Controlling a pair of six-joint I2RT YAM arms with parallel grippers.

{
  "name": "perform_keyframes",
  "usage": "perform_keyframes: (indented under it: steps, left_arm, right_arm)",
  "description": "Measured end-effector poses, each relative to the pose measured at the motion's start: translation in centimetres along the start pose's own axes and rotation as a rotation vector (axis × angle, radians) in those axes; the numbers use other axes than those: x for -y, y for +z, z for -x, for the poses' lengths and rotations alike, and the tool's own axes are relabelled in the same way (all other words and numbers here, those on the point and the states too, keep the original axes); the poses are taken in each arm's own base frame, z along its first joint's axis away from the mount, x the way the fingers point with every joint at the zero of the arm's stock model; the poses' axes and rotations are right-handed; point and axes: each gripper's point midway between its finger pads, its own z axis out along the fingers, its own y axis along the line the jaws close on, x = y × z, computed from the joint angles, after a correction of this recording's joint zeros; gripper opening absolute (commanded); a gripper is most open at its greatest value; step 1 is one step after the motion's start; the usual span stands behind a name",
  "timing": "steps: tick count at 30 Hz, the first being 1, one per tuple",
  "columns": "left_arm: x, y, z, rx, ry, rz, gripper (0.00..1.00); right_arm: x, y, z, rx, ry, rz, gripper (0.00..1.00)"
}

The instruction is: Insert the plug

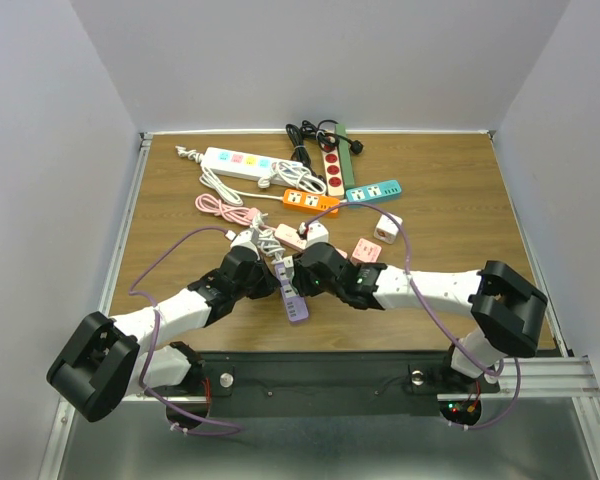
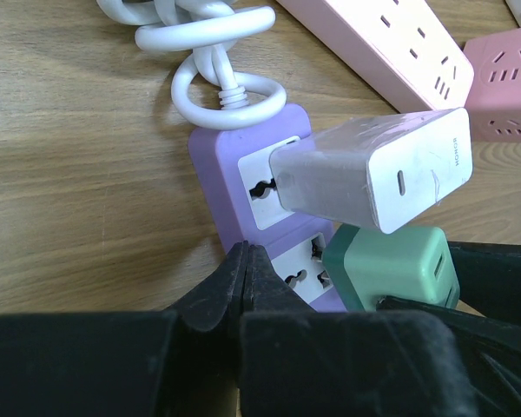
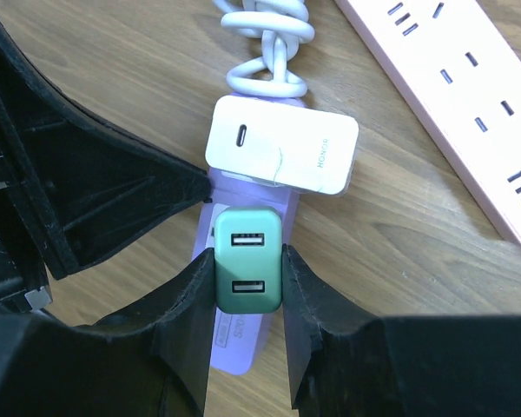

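A purple power strip (image 2: 217, 165) (image 1: 296, 305) lies on the wooden table between both arms. A white charger (image 2: 373, 169) is plugged into its first socket. My right gripper (image 3: 247, 274) is shut on a green two-port USB plug (image 3: 247, 261) and holds it at the strip's second socket (image 2: 300, 274). The plug's prongs meet the socket holes; how deep they sit is hidden. My left gripper (image 2: 246, 261) is shut and empty, its tips resting against the strip's left edge beside that socket.
A pink power strip (image 2: 373, 43) and a pink cube adapter (image 2: 508, 82) lie just beyond. The strip's white cable coil (image 2: 213, 52) lies at its far end. White (image 1: 235, 163), orange (image 1: 310, 202), teal (image 1: 373, 191) and red strips (image 1: 335, 160) lie further back.
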Motion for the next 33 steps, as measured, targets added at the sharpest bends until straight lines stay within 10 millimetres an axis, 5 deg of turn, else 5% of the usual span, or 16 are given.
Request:
perform_keyframes:
  steps: [33]
  left_arm:
    - [-0.02,0.04,-0.01,0.004,0.001,-0.003,0.01]
  right_arm:
    - [-0.32,0.2,-0.07,0.051,-0.045,-0.137,0.0]
